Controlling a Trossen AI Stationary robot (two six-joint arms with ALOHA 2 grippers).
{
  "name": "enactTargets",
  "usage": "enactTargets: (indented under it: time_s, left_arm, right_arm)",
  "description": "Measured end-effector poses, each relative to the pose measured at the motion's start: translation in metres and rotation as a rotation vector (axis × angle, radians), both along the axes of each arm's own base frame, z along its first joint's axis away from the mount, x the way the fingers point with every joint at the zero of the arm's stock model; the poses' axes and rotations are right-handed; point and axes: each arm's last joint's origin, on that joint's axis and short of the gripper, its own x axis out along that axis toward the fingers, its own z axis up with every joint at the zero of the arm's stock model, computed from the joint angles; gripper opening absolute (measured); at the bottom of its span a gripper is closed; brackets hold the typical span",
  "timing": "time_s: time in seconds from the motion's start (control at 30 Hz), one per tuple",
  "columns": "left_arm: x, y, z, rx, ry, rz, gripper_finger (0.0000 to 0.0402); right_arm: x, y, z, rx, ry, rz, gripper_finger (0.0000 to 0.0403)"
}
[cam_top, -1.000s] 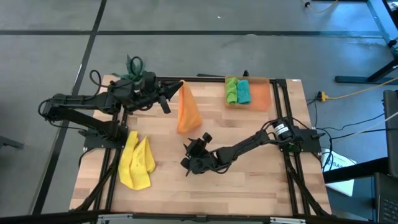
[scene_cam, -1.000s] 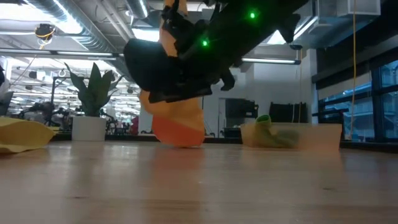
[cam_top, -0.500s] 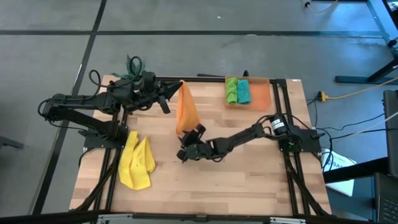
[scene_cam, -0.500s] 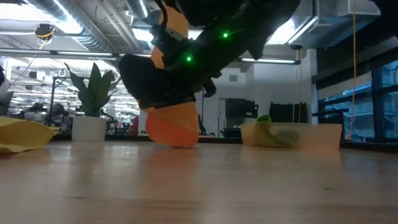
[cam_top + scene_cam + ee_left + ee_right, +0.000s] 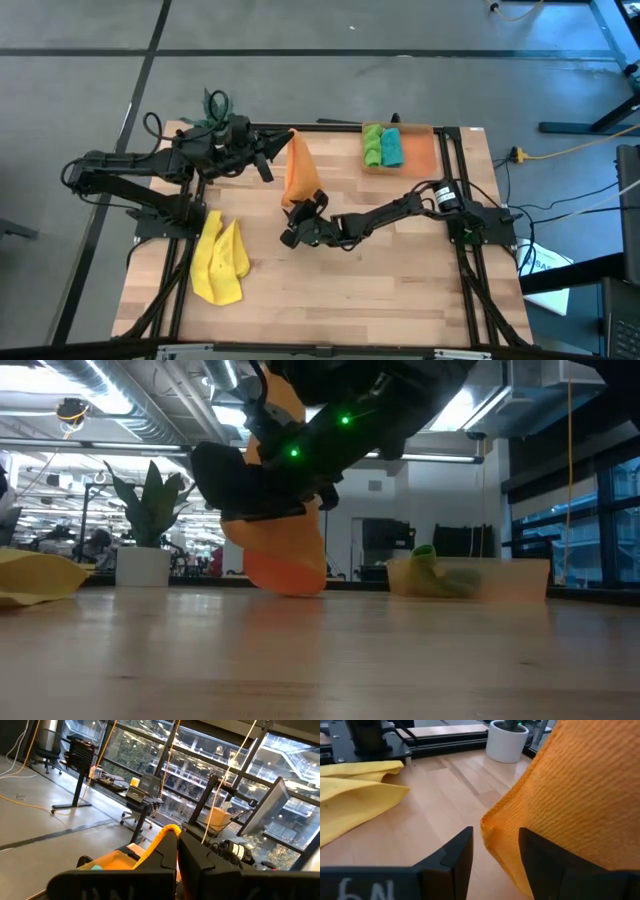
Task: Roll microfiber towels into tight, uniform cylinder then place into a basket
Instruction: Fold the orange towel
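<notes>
The left gripper (image 5: pixel 290 136), jaws clamped on a top corner of the orange towel (image 5: pixel 300 175), holds it hanging to the worktop (image 5: pixel 400 290), apparently to spread it. The right gripper (image 5: pixel 492 852), jaws part open, nears its lower corner. Green and teal rolls lie in the basket (image 5: pixel 422 155); the yellow towel (image 5: pixel 220 262) waits.

fingers (image 5: pixel 455 857) apart | orange towel (image 5: pixel 570 795) edge btwn | yellow towel (image 5: pixel 355 795) | white pot (image 5: pixel 507 742)

Four towels: orange (image 5: pixel 300 173), yellow (image 5: pixel 220 260), green (image 5: pixel 372 146), teal (image 5: pixel 392 148); one basket (image 5: pixel 422 153); one plant (image 5: pixel 150 500).
</notes>
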Motion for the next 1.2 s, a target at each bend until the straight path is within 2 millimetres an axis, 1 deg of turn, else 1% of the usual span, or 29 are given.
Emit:
enactTargets:
  time_s: [0.13,0.3,0.43,0.5,0.63,0.7,0.77,0.9,1.03,1.2]
  left_arm:
    - [0.001,0.0,0.001,-0.003,-0.02,0.006,0.0]
    - [-0.001,0.0,0.01,0.038,-0.095,0.017,0.0]
    - [-0.002,0.0,0.013,0.045,-0.125,0.015,0.0]
    - [-0.002,0.0,0.013,0.047,-0.122,0.011,0.0]
    - [-0.002,0.0,0.013,0.088,-0.101,0.019,0.0]
    - [-0.002,0.0,0.013,0.091,-0.099,0.019,0.0]
    - [-0.002,0.0,0.013,0.092,-0.099,0.018,0.0]
    - [-0.001,0.0,0.011,0.091,-0.081,0.017,0.0]
    - [-0.001,0.0,0.011,0.079,-0.081,0.014,0.0]
    - [-0.001,0.0,0.011,0.066,-0.088,0.014,0.0]
  right_arm:
    - [0.002,-0.001,0.002,-0.003,-0.013,0.021,0.0159]
    - [0.002,0.0,0.002,-0.007,-0.009,0.024,0.0159]
    - [0.001,0.0,0.002,0.004,-0.017,0.021,0.0159]
    - [0.002,0.0,0.002,0.053,-0.041,0.029,0.0159]
    - [0.004,0.005,0.001,0.216,-0.1,0.109,0.0159]
    - [0.003,0.009,0.001,0.248,-0.111,0.117,0.0159]
    - [0.002,0.013,0.001,0.225,-0.112,0.096,0.0159]
    - [0.0,0.017,0.003,0.093,-0.088,0.032,0.0159]
    - [0.004,0.02,0.017,-0.06,-0.049,0.008,0.0159]
    - [0.01,0.018,0.029,-0.152,-0.02,-0.001,0.0159]
